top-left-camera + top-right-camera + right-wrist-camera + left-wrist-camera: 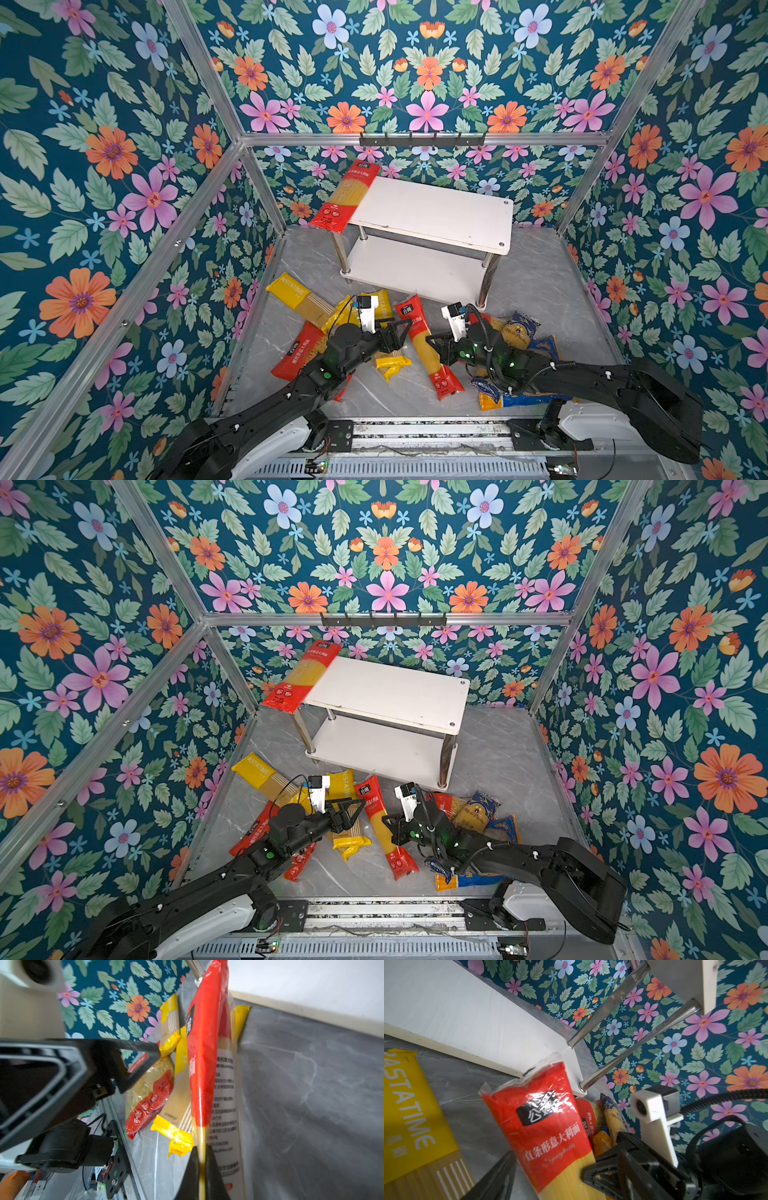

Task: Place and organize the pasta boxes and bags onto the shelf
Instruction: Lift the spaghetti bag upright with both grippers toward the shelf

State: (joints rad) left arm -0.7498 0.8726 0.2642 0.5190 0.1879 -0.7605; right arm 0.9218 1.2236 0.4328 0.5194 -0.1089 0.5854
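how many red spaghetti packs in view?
2. Shelf pack: on the shelf top, overhanging its left end. Front pack: down before the shelf, pinched by the right gripper. Others could hide under the arms.

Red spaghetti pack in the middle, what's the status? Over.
Right claw shut on red plastic spaghetti pack. Left claw open beside it. White two-tier shelf just beyond, nothing between.

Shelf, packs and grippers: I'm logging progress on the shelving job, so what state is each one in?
Shelf, upright, one pack on top tier.
Shelved red spaghetti pack, lying overhanging the top tier's left edge.
Middle red spaghetti pack, off the shelf, pinched at its edge.
Right gripper, shut on that pack.
Left gripper, open, holding nothing.
Other packs, heaped on the floor.
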